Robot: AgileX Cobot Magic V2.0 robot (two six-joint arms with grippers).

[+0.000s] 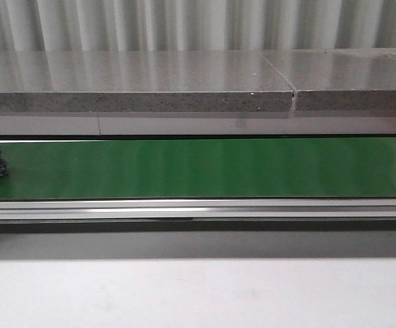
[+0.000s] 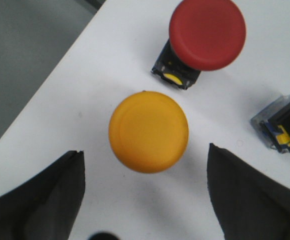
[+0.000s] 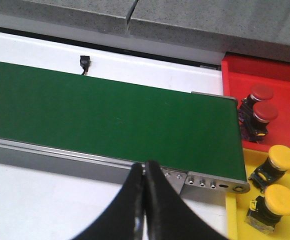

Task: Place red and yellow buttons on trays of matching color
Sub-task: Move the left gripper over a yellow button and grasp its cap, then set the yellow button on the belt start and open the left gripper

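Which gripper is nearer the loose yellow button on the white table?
Left. Left gripper hangs open right over the yellow button; right gripper, jaws shut, is at the green belt.

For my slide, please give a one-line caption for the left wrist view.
Open left gripper poised over an upright yellow button; a red button stands beyond it.

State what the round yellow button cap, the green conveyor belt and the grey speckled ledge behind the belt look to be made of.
Round yellow button cap: likely moulded plastic, a smooth, even-coloured dome with soft sheen.
Green conveyor belt: probably rubber or PVC, a flat uniform surface with faint reflections.
Grey speckled ledge: looks like polished stone or terrazzo, with fine flecks and a glossy top.
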